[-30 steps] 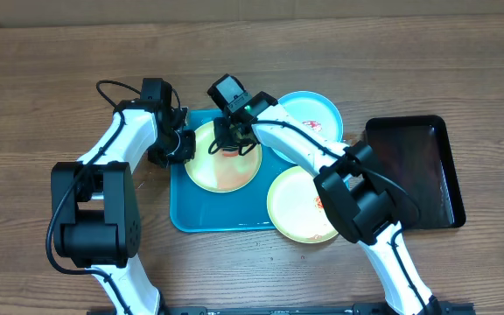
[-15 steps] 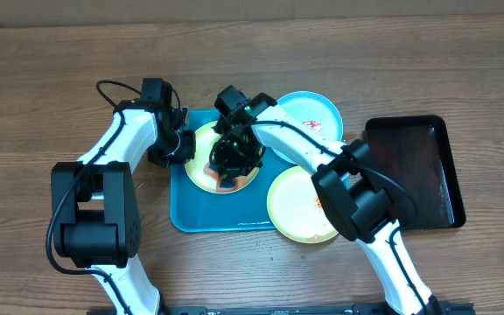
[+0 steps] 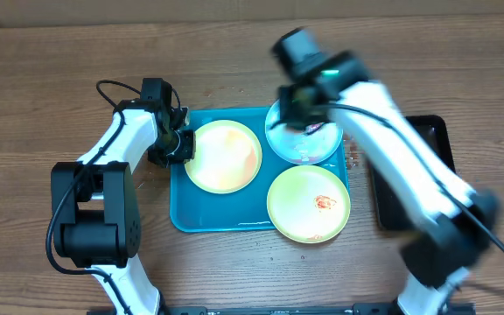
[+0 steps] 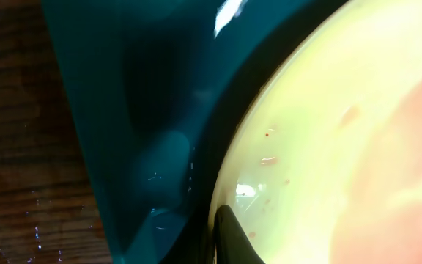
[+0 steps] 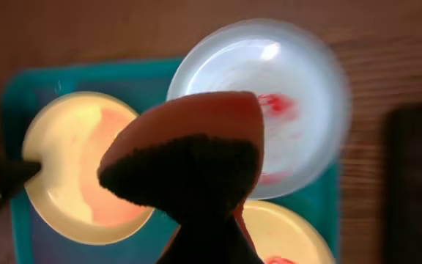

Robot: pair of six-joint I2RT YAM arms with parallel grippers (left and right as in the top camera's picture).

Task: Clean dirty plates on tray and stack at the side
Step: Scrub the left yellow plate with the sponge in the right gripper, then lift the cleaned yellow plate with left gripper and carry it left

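Overhead: L pincer point(image 3: 180, 145) clamped shut on rim of the yellow-green plate point(image 3: 224, 156) just beside it, inside the tray point(image 3: 182, 214). R pincer point(image 3: 301, 107), blurred, hangs over blue plate point(image 3: 309, 144). The third plate point(image 3: 309, 203), w/ red smear, lies robot-side of it. Risk: a fast arm could clip the blue rim and skid it onto the desk point(image 3: 42, 70).

L wrist: glossy smooth plastic w/ thin orange film. Looks slippery, so rim may slide out.

R wrist: closed on sponge point(image 5: 189, 139), which is soft, rounded and sauce-stained. Could re-smear.
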